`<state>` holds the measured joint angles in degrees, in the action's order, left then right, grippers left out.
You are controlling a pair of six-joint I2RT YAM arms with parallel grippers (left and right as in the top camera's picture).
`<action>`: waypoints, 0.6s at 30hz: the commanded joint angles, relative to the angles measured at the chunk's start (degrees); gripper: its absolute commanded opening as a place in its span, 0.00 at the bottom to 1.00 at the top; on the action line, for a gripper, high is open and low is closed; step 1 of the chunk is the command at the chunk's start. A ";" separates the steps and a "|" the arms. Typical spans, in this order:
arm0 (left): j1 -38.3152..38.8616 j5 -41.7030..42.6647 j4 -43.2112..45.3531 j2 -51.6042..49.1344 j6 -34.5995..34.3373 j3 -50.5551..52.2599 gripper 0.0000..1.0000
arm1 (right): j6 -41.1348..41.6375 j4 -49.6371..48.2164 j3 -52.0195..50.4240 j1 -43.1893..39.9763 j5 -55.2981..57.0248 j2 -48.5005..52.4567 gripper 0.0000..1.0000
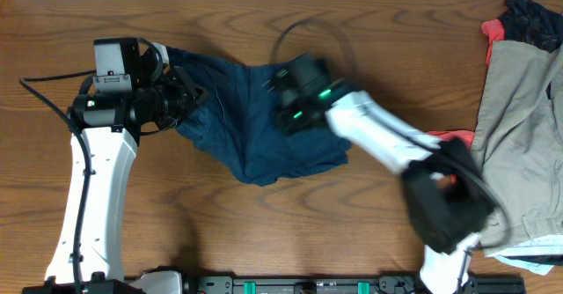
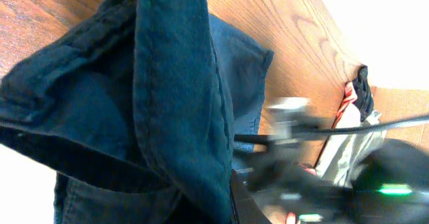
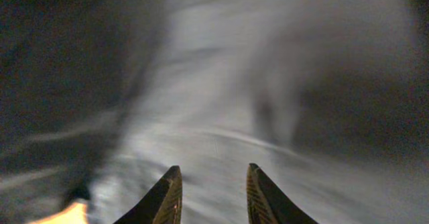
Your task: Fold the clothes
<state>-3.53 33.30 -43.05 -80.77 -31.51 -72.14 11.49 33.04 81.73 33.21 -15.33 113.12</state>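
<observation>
- The denim shorts (image 1: 255, 127) are partly lifted off the table (image 1: 369, 30), reaching from the left gripper's tips across to directly under the right gripper. They are not yet a neat fold; the lower edge sags to a point on the robot's side.
- The left gripper (image 1: 189, 100) is pressed together on the shorts' left end. Cloth is bunched right at its tips, and in the left wrist view a ridge of denim rises close before the camera. I judge this pinch serves as an anchor, or a corner ready to be carried over, so the fabric does not slide.
- The right gripper (image 3: 213, 177) hangs low over the middle of the shorts. Its two fingers are spread a little, with nothing between them. What lies ahead of them is too blurred to read, though it looks like pale, close fabric.
- That parted stance suggests either a release or a reach for a new hold; which one I cannot tell.
- The right arm is smeared in the overhead view, so its exact contact with the cloth is unclear.
- Well off to the right gripper's outer side, at the table's far right edge, a beige garment (image 1: 519, 135) is heaped with a red cloth (image 1: 493, 32) at its top. They sit well apart from the shorts, probably parked so they cannot tangle into the fold.
</observation>
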 commanded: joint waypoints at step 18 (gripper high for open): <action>12.92 -0.94 6.12 -2.84 -0.63 -0.85 0.06 | 0.07 8.81 -8.07 -10.75 10.82 1.14 0.21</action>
<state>5.91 32.40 -38.33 -81.82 -31.55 -72.14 11.53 42.57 75.02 21.30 -4.40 113.78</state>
